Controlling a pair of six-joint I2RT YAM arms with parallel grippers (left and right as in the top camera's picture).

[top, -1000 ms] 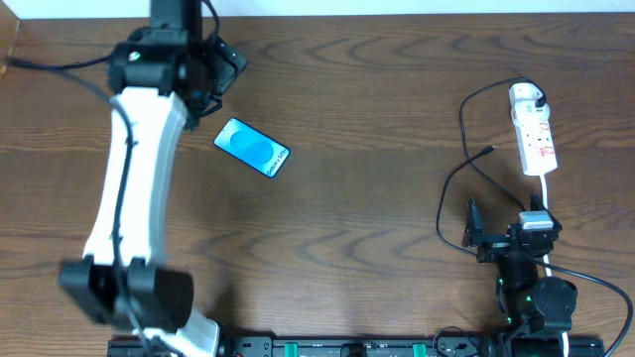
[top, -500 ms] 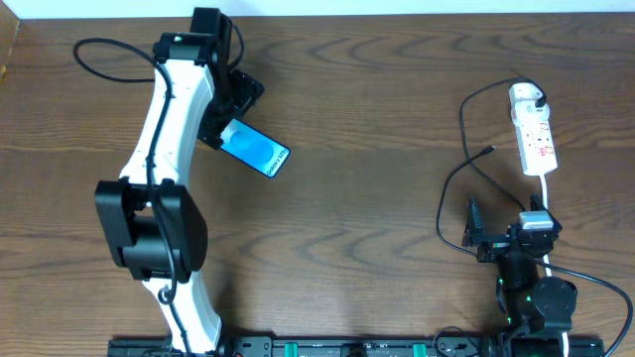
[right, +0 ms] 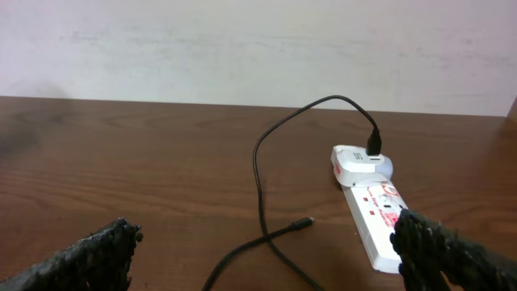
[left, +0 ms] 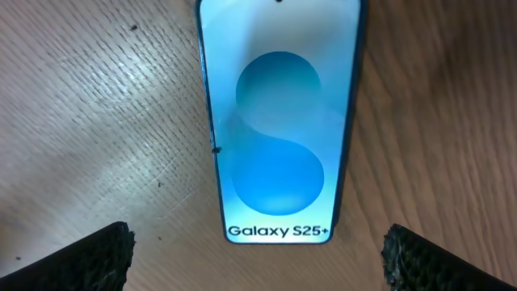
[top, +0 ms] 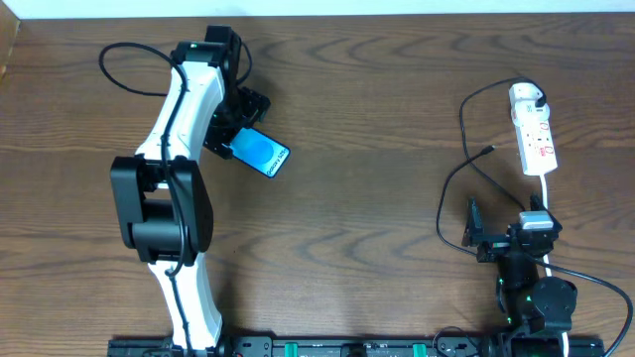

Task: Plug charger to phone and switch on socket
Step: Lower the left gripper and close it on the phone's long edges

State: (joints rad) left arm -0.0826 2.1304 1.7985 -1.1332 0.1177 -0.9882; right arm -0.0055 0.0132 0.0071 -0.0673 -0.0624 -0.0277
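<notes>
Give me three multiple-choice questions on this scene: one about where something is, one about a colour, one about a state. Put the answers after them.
1. Where on the table is the power strip?
A. left side
B. middle
C. right side

2. What colour is the phone screen?
A. red
B. light blue
C. green

3. The charger plug is:
A. in the phone
B. lying loose on the table
C. hanging off the edge

Answers:
1. C, the overhead view shows it near the right edge.
2. B, the left wrist view shows darker blue circles on light blue.
3. B, it rests on bare wood near the power strip, far from the phone.
</notes>
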